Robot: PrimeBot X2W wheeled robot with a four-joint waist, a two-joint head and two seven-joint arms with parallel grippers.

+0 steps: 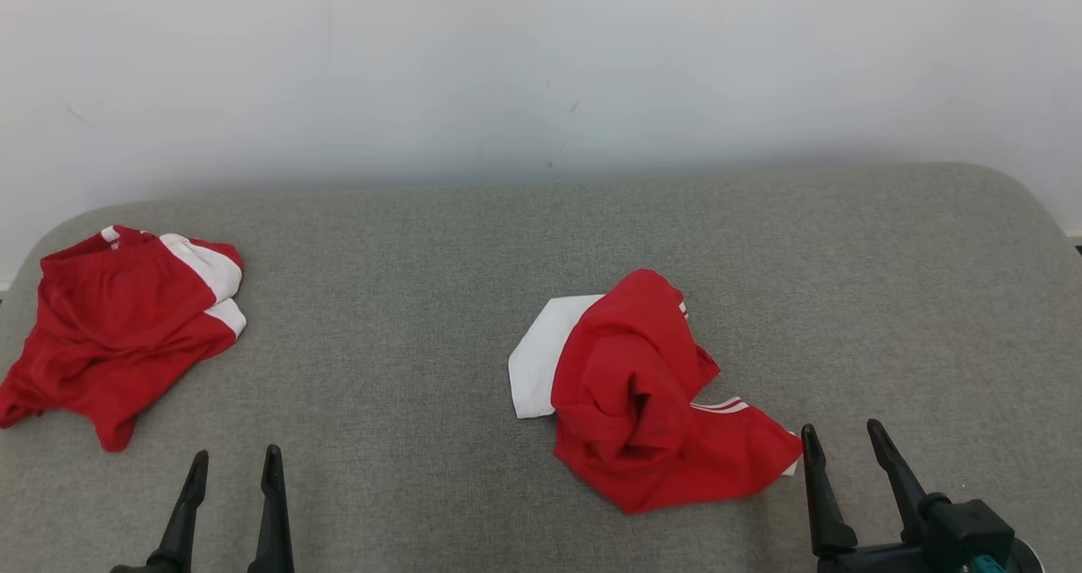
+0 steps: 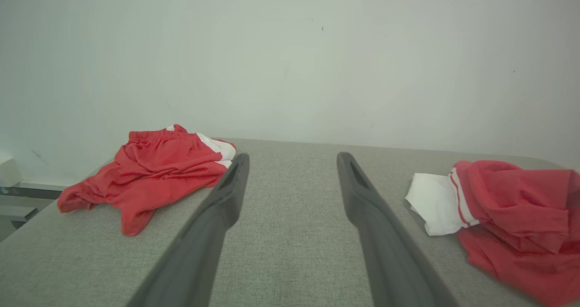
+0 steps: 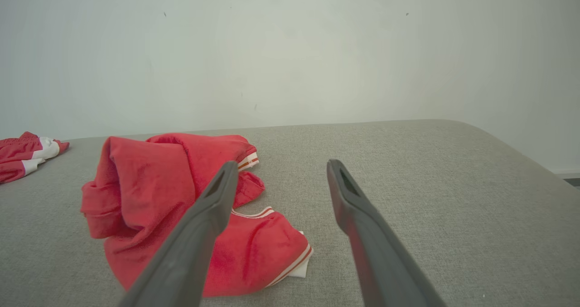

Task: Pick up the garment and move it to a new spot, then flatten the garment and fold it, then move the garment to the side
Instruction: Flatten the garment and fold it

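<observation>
Red garment [image 1: 642, 395] (red shorts [image 1: 110, 328] well left)

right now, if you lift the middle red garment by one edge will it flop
Probably floppy: the middle red garment lies in soft folds, so it should unfurl and dangle. Likely light; the cloth looks thin. The textured grey surface may resist sliding.

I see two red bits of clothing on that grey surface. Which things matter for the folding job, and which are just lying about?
For the job, probably:
- crumpled red-and-white garment in the middle
- right gripper, open, beside it
- left gripper, open

Lying about:
- red shorts at the left edge
- grey padded surface under everything
</observation>
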